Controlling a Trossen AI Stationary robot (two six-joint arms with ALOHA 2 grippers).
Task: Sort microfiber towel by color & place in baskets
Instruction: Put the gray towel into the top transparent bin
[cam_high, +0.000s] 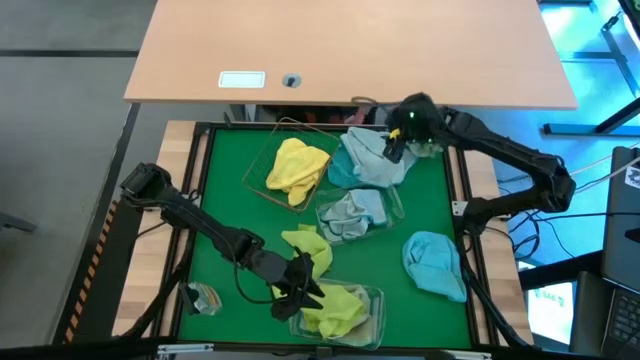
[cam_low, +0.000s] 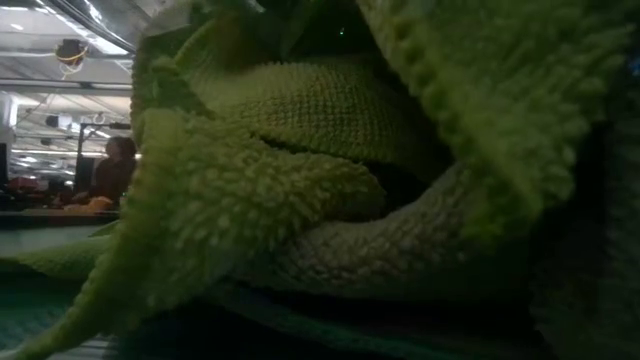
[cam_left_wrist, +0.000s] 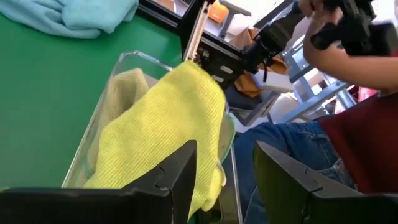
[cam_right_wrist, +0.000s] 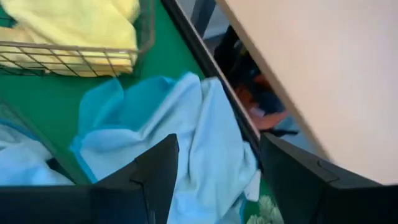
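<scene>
High view: straight down from above, taking in the whole green mat (cam_high: 230, 190), both arms and the tan desk (cam_high: 350, 45) beyond.
Low view: table height, pressed right against a lime towel (cam_low: 330, 190) that fills it; a sliver of room at one edge.
Left wrist view: close over the clear tub (cam_left_wrist: 124, 68) of lime cloth, also in the high view.
Right wrist view: close over a blue towel (cam_right_wrist: 186, 143) and wire basket (cam_right_wrist: 74, 56), both seen from above too.

Green mat (cam_high: 225, 190). Yellow towel (cam_high: 296, 166) in the brown wire basket (cam_high: 262, 150); lime towel (cam_left_wrist: 163, 130) ahead of the left gripper (cam_left_wrist: 225, 180). Light-blue towel (cam_right_wrist: 186, 134) ahead of the right gripper (cam_right_wrist: 217, 180).
</scene>
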